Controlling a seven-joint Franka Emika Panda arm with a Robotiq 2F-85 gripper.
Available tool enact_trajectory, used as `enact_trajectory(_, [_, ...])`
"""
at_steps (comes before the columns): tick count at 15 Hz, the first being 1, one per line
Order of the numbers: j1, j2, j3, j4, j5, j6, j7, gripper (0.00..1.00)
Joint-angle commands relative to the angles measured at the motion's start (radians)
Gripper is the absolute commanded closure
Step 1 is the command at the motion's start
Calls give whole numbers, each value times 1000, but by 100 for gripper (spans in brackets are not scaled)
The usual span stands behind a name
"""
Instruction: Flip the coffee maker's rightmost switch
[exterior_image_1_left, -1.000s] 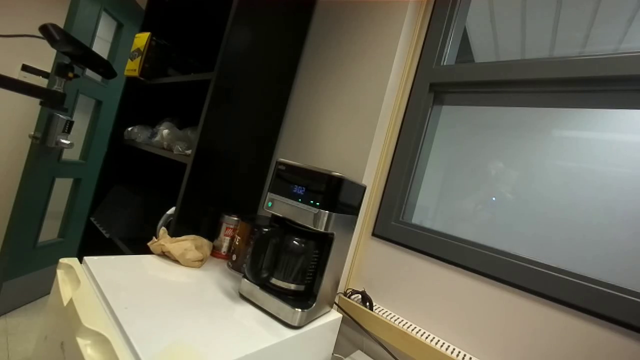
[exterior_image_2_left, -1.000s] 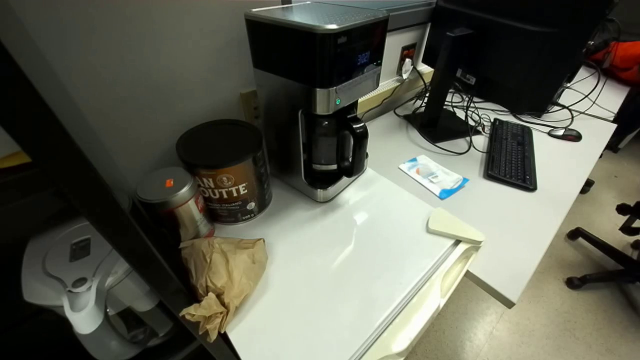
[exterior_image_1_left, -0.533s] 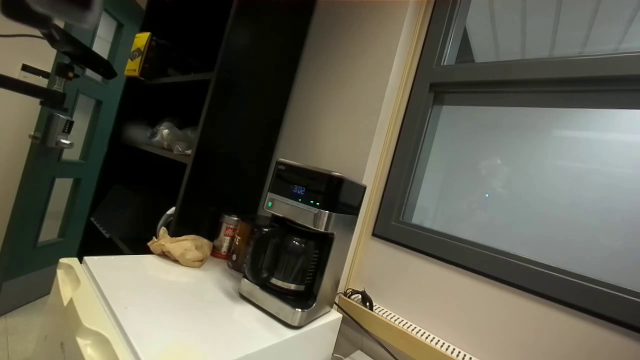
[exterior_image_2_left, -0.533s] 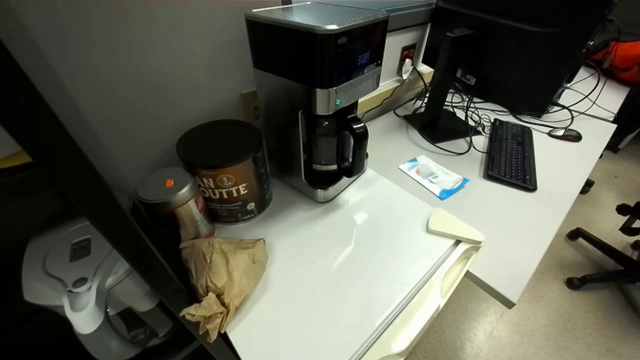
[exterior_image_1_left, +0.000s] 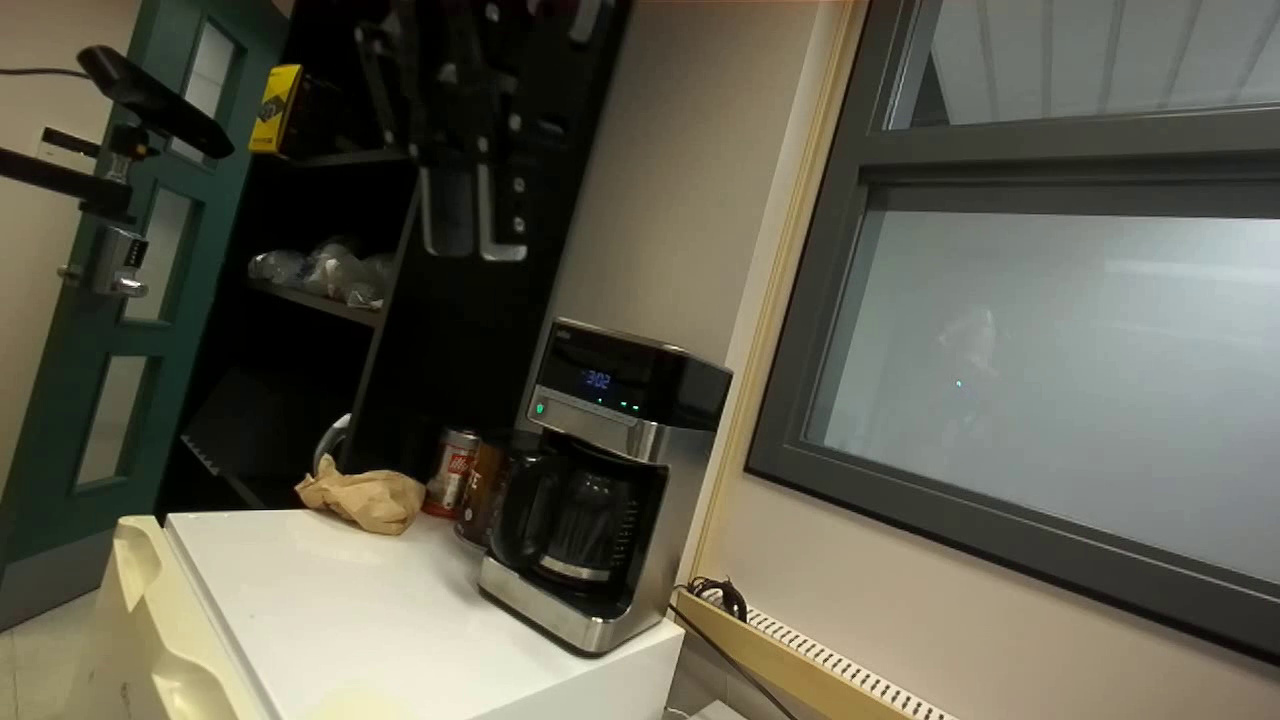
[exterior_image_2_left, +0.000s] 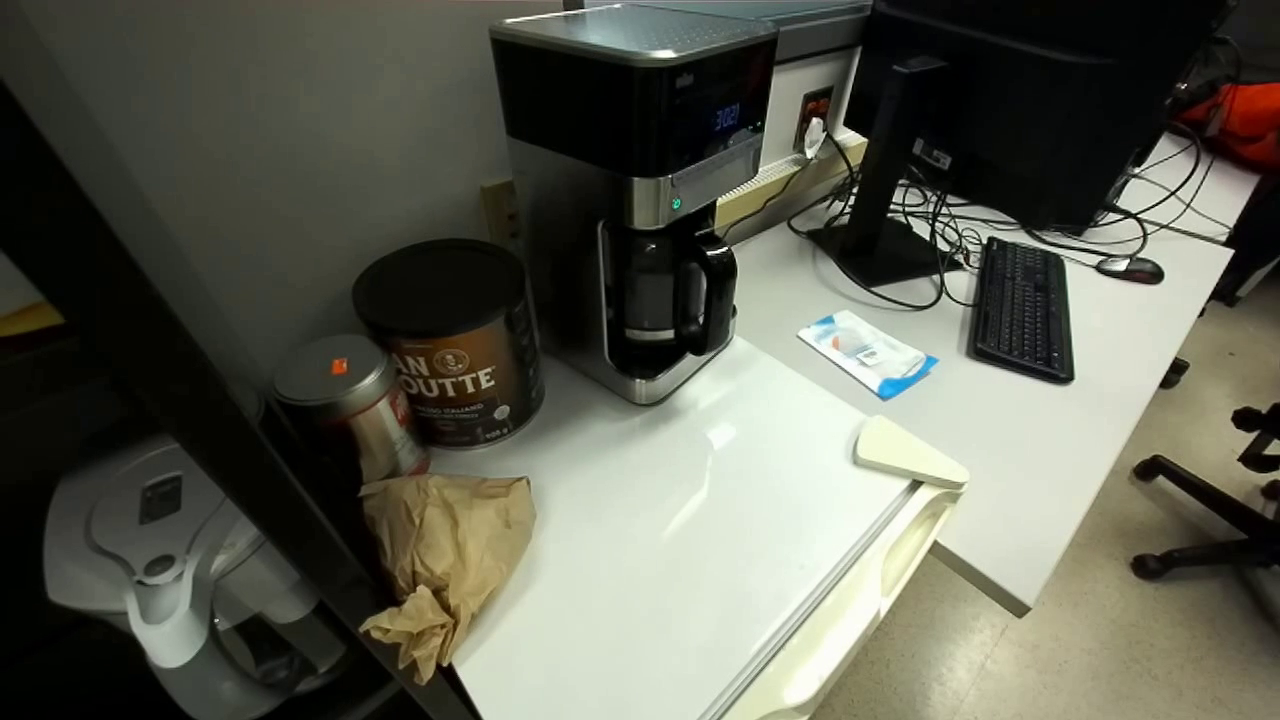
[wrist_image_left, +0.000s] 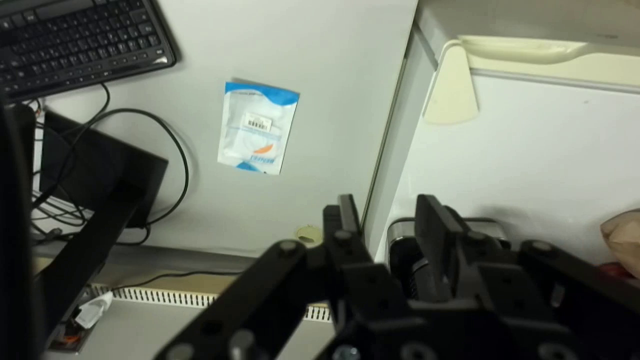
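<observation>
Coffee maker (exterior_image_2_left: 635, 190) is standing upright on the white unit (exterior_image_2_left: 640, 560), over at the edge next to the desk (exterior_image_2_left: 1000, 440). Rest of the room, biggest stuff first: tall black shelving (exterior_image_1_left: 460, 340), a green door (exterior_image_1_left: 130, 338) off past it, and a grey-framed window (exterior_image_1_left: 1050, 400) on the opposite side of the machine. The desk has a big dark monitor (exterior_image_2_left: 1030, 130) on it.

The gripper (wrist_image_left: 385, 210) is hanging up in the air, apart from the coffee maker, kinda hard to pick out against the black shelving. Its two fingers (wrist_image_left: 350, 215) are spread, and I can see the white unit through the gap.

Smaller things: a keyboard (exterior_image_2_left: 1025, 305) on the desk, then a black-lidded brown coffee tin (exterior_image_2_left: 460, 370) just beside the coffee maker. The dark carafe (exterior_image_1_left: 590, 530) is seated in the lower front of the machine. There's a crumpled paper bag (exterior_image_2_left: 450, 560) near a red-and-silver can (exterior_image_2_left: 380, 430), a blue-and-white packet (wrist_image_left: 257, 132) lying flat on the desk, and a mouse (exterior_image_2_left: 1130, 268) past the keyboard.

Littlest bits are on the machine's front: silvery control band (exterior_image_1_left: 585, 412), clock display (exterior_image_1_left: 597, 380) glowing 3:02 in blue, green light (exterior_image_1_left: 540, 408) lit at the band's left end. Switches are too small to make out, so can't tell how the rightmost one's set.
</observation>
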Motion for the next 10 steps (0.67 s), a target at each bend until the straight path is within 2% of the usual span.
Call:
enact_trajectory(1, [6, 127, 35, 99, 26, 104, 16, 93])
enact_trajectory(2, [6, 154, 45, 118, 27, 130, 18, 100])
enact_trajectory(10, [-3, 357, 134, 294, 83, 250, -13, 100])
